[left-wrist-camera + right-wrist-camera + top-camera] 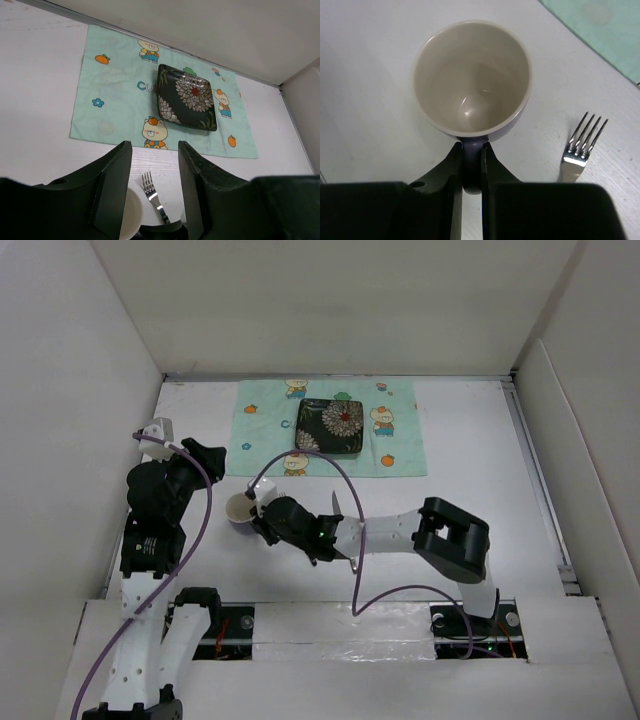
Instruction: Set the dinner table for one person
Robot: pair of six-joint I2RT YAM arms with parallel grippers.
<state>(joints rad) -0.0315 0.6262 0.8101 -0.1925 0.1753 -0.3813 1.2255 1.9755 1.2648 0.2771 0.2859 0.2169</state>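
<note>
- Right wrist view: right gripper [471, 150] was clamped on the dark handle of the mug [471, 80], one finger on each side.
- Mug stood upright, cream inside; whether its base touched the surface was hard to tell.
- One fork [581, 145] lay just beside the mug, tines toward the mint-green cloth [265, 435].
- Left wrist view: left gripper [152, 150] was partly open with nothing between its fingers, above mug and fork.
- Dark floral square plate [331, 427] sat near the middle of the cloth.
- White dinner table [470, 460] held the cloth at its far side, with mug and fork nearer the arms.
</note>
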